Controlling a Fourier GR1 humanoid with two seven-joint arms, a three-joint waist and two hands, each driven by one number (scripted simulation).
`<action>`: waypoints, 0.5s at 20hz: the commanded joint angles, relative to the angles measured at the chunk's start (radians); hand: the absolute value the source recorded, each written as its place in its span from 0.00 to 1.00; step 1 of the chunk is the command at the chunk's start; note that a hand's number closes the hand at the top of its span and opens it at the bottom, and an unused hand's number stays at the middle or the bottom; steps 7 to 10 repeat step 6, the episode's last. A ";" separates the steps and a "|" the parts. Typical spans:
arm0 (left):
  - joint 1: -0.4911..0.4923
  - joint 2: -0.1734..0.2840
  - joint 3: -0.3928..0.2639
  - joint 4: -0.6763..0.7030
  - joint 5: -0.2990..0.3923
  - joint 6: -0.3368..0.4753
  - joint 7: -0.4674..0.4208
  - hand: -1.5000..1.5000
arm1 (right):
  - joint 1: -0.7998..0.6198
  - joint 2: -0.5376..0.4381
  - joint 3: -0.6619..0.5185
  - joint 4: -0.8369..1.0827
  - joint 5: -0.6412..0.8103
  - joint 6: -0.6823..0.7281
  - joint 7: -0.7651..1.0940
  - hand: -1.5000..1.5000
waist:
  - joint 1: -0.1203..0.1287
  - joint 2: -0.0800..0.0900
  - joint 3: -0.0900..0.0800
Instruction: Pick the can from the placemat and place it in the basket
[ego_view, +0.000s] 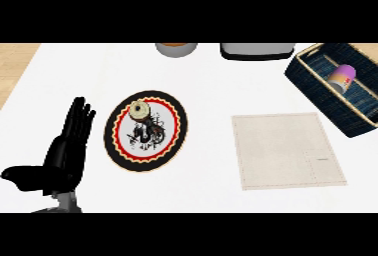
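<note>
The can (342, 78) already lies in the basket (314, 90) at the surface's far right edge, apparently released. Left robot hand (68, 145) rests spread; next, only withdrawal remains.

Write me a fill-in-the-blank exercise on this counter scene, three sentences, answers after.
1. The pink and purple can lies inside the dark woven ____.
2. The beige rectangular placemat has ____ on it.
3. The only hand in view, the black left hand, rests open to the ____ of the round patterned plate.

Answers: basket; nothing; left
</note>
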 joint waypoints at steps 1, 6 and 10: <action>0.020 0.021 0.006 -0.024 0.018 -0.031 0.011 0.50 | 0.150 0.062 0.014 -0.318 0.016 0.138 0.086 0.00 | 0.004 0.001 0.000; -0.005 0.002 -0.002 -0.013 -0.004 -0.006 0.006 0.50 | 0.271 0.062 -0.001 -0.591 -0.146 0.216 0.012 0.00 | 0.012 0.006 0.001; -0.005 0.002 -0.002 -0.013 -0.004 -0.006 0.006 0.50 | 0.271 0.062 -0.001 -0.591 -0.146 0.216 0.012 0.00 | 0.012 0.006 0.001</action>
